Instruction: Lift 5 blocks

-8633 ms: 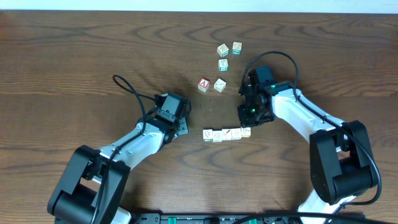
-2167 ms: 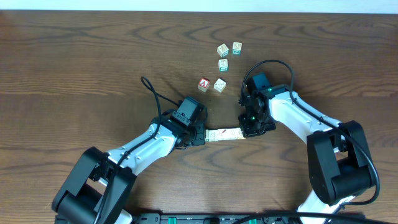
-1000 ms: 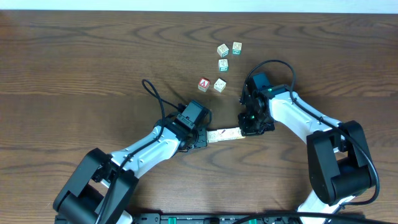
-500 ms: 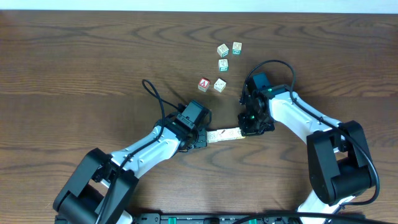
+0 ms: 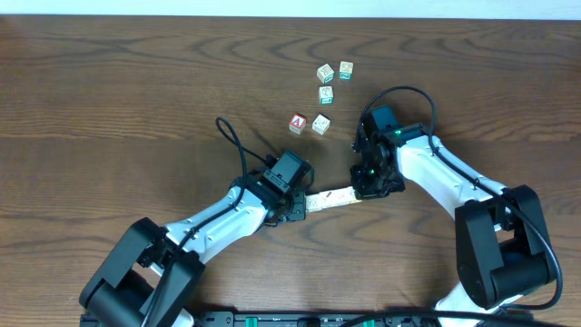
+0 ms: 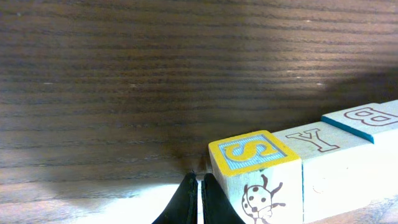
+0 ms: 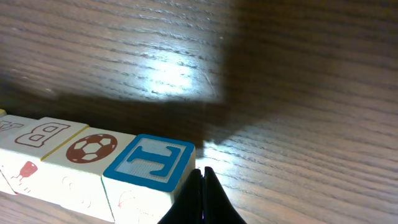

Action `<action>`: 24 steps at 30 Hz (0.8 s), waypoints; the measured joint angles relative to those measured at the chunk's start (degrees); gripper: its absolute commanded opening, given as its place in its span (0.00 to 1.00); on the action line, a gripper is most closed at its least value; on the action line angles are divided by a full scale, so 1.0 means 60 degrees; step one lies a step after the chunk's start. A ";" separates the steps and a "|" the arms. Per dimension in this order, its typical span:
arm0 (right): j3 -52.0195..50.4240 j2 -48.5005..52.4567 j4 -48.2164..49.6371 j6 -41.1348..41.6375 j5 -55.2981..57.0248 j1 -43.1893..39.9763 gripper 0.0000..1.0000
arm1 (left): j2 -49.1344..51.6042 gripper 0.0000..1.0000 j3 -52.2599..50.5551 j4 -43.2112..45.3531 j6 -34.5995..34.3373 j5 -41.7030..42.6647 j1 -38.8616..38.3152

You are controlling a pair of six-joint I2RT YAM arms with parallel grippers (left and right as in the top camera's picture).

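Blocks (image 5: 332,198) lie in one short row, end to end, caught between the two end effectors: the left end effector (image 5: 300,205) bears on one end and the right end effector (image 5: 364,190) on the other. Both end effectors have their fingers pinched together with nothing between them, so they work as pushers against the row's end faces. In the left wrist view the yellow-framed S block (image 6: 254,163) sits just beside the closed fingertips; in the right wrist view the blue-framed block (image 7: 151,163) touches that end effector's tips. The row looks slightly slanted on the table (image 5: 109,91), and I cannot tell whether it has cleared the wood. The step in hand seems to be the squeeze before, or at the very start of, the lift. The next move calls for both arms to rise together with steady inward pressure, or the row could buckle in its middle. Behind the row, well apart, stand the red "A" cube (image 5: 298,123) and four loose cubes (image 5: 326,94).
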 measured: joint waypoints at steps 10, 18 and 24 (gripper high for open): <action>-0.0007 0.0000 0.0000 0.0007 0.0350 0.0244 0.01 | 0.0011 0.07 0.0084 -0.0138 0.0189 -0.0011 -0.0007; -0.0011 -0.0004 0.0029 0.0168 0.0353 0.0244 0.01 | -0.0219 0.07 0.0084 -0.0262 0.0186 0.0000 -0.0007; -0.0011 -0.0007 0.0015 0.0288 0.0317 0.0244 0.01 | -0.0248 0.07 0.0084 -0.0288 0.0178 -0.0007 -0.0007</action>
